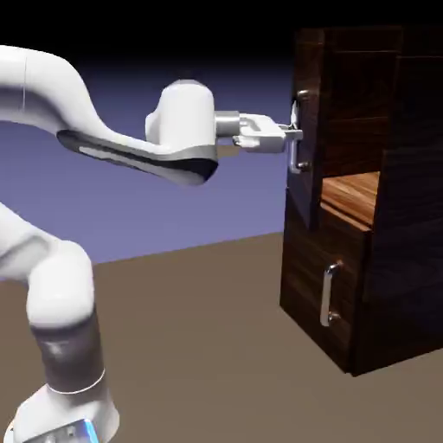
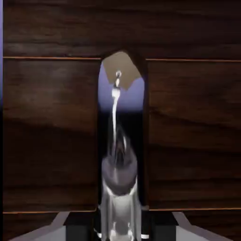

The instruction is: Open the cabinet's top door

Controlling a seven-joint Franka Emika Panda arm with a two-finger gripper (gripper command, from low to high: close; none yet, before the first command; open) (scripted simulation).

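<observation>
We are seeing one cabinet (image 1: 394, 216), dark walnut-grained and box-shaped, standing on the brown table (image 1: 190, 346) at the right of the exterior view. It is carrying two front panels and two silver bar handles, one on each. The top door (image 1: 304, 130) is standing swung out from the cabinet's front, and behind it one lighter wooden shelf (image 1: 355, 195) is showing; we are seeing nothing lying on that shelf. The lower panel (image 1: 318, 290) is sitting flush, its shorter handle (image 1: 329, 294) upright.

One white arm (image 1: 112, 147), smooth and rounded, is reaching level toward the door. Our gripper (image 1: 294, 132) is sitting clamped on the long handle (image 1: 298, 130), fingers pressed together around the bar. In the hand view the shiny bar (image 2: 115, 141) is running up the middle, with dark wood grain filling both sides.
</observation>
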